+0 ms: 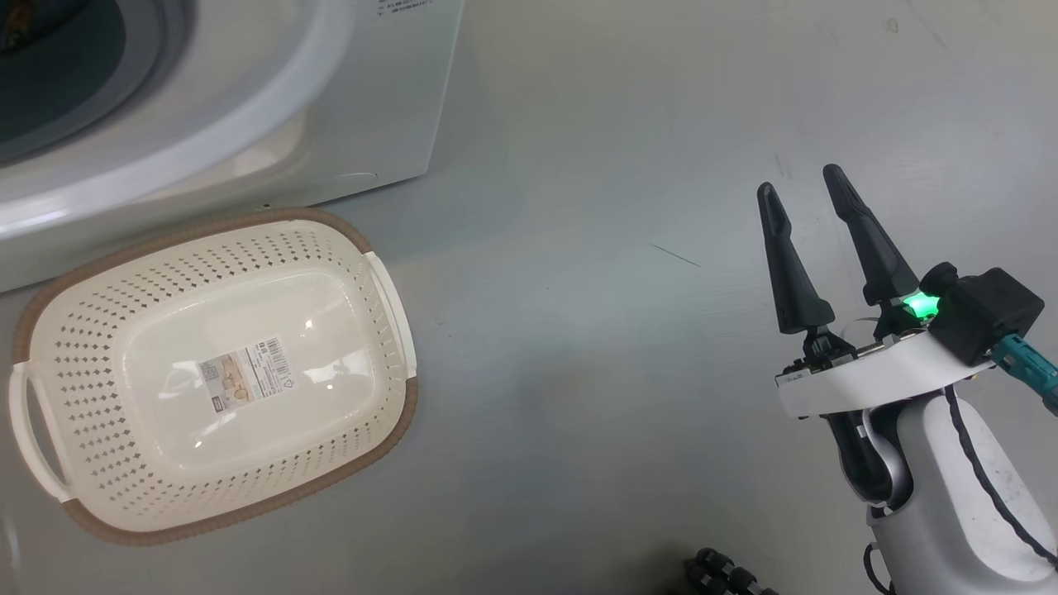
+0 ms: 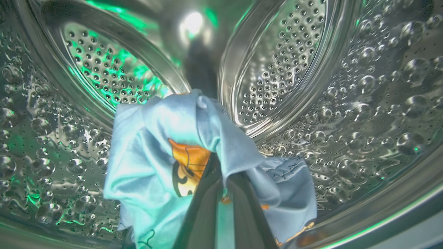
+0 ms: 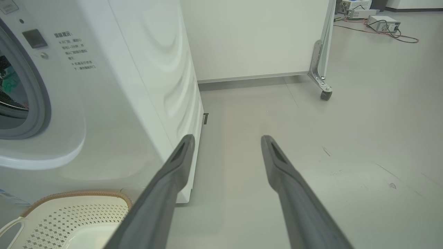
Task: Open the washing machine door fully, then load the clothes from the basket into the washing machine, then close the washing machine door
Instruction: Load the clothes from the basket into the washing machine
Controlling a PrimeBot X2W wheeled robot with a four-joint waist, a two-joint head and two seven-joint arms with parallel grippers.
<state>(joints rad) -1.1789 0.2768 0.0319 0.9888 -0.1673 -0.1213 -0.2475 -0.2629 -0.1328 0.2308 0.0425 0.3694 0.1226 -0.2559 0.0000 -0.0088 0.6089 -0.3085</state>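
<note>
My left gripper (image 2: 221, 180) is inside the steel perforated drum (image 2: 363, 103), shut on a light-blue garment (image 2: 152, 166) with an orange and brown print; the cloth drapes over both fingers and hides their tips. The washing machine (image 1: 388, 99) stands at the upper left, its grey gasket (image 3: 41, 114) ringing the open mouth. The washing machine door is out of view. Just in front, the cream basket (image 1: 99, 330) lies on the floor with nothing in it but its barcode sticker (image 1: 248, 372). My right gripper (image 1: 798, 181) hovers open over the floor to the right, holding nothing.
Grey floor stretches to the right of the machine. A white partition panel on a caster wheel (image 3: 325, 93) stands behind it. Electronics boxes with cables (image 3: 382, 22) sit far back right. The basket's rim (image 3: 79, 193) is well to the left of my right gripper.
</note>
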